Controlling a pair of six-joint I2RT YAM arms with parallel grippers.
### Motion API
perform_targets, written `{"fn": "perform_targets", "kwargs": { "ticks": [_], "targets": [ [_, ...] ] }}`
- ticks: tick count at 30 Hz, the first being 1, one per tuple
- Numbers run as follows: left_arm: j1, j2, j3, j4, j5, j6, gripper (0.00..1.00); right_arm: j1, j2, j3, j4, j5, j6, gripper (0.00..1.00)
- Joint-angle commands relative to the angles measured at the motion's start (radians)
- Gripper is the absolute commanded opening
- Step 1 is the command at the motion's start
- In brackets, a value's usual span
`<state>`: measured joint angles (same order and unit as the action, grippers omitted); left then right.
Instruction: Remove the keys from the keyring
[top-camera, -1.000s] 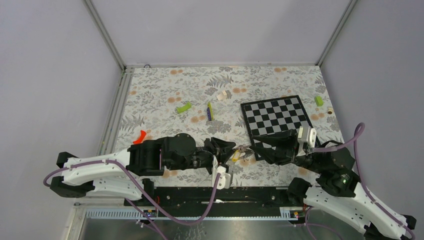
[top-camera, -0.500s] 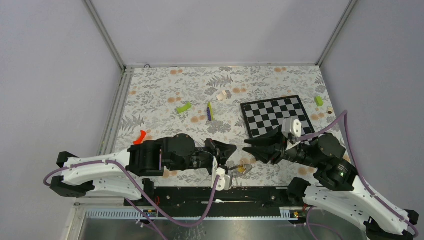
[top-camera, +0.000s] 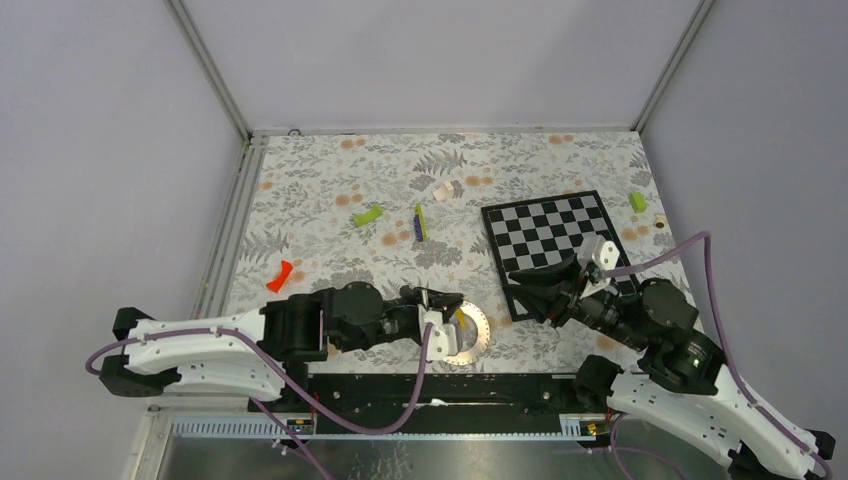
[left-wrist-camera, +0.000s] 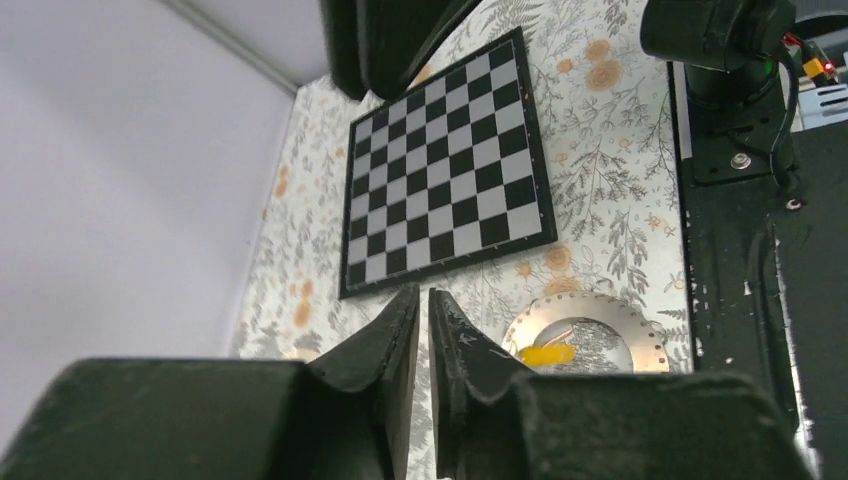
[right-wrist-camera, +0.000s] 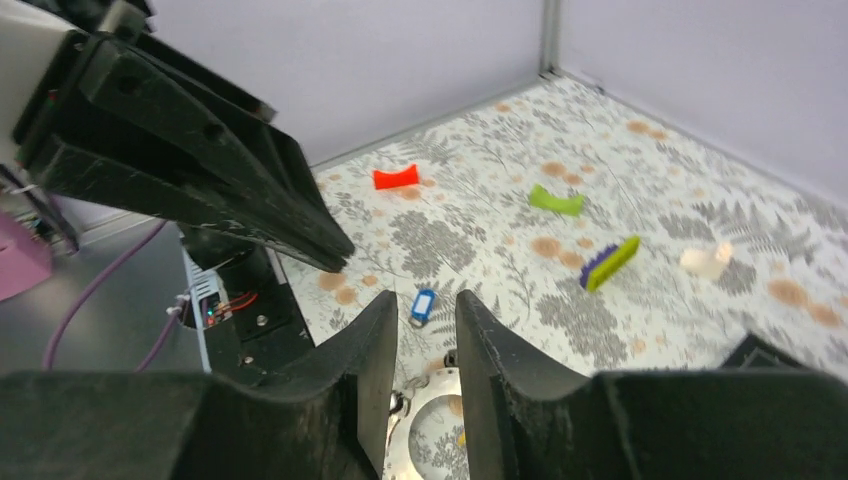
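Note:
The keyring (top-camera: 470, 334) is a silvery hoop lying flat on the table near the front edge. A yellow-tagged key (top-camera: 459, 318) rests on it. The left wrist view shows the keyring (left-wrist-camera: 632, 322) and its yellow tag (left-wrist-camera: 545, 353) to the right of my left gripper (left-wrist-camera: 423, 292). That gripper's jaws are almost together and hold nothing. My left gripper (top-camera: 452, 300) hovers at the ring's left edge. My right gripper (top-camera: 513, 279) is slightly open and empty, up and right of the ring. Its wrist view shows a blue-tagged key (right-wrist-camera: 423, 306) loose on the table, just beyond the keyring (right-wrist-camera: 437, 392).
The checkered board (top-camera: 555, 235) lies right of centre, partly under my right arm. A lime-green block (top-camera: 368, 215), a yellow-green and purple stick (top-camera: 420, 222), a beige piece (top-camera: 445, 190) and a red piece (top-camera: 279, 274) lie farther back and left. Another green block (top-camera: 637, 201) sits at the right edge.
The ring was held up between both grippers and now lies flat on the table. My right gripper has drawn back to the right. My left gripper has closed a little and dropped lower.

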<state>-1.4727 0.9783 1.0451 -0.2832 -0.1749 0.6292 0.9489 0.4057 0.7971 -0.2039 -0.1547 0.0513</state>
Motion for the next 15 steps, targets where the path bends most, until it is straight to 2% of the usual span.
{"fn": "perform_targets", "kwargs": {
  "ticks": [1, 5, 7, 9, 11, 15],
  "targets": [
    [-0.002, -0.086, -0.101, 0.214, -0.147, -0.238, 0.25, 0.002, -0.036, -0.032, -0.074, 0.186, 0.084, 0.35],
    [0.001, -0.121, -0.177, 0.298, -0.276, -0.417, 0.47, 0.001, -0.067, -0.068, -0.075, 0.211, 0.144, 0.35],
    [0.01, -0.127, -0.195, 0.318, -0.366, -0.534, 0.53, 0.002, -0.063, -0.072, -0.086, 0.232, 0.181, 0.35],
    [0.05, -0.127, -0.209, 0.303, -0.397, -0.667, 0.59, 0.002, -0.041, -0.066, -0.114, 0.246, 0.221, 0.36],
    [0.109, -0.124, -0.228, 0.286, -0.375, -0.798, 0.63, 0.002, 0.003, -0.053, -0.162, 0.26, 0.264, 0.37],
    [0.242, -0.104, -0.27, 0.207, -0.321, -1.033, 0.64, 0.002, 0.118, -0.033, -0.239, 0.296, 0.36, 0.39]
  ]
}}
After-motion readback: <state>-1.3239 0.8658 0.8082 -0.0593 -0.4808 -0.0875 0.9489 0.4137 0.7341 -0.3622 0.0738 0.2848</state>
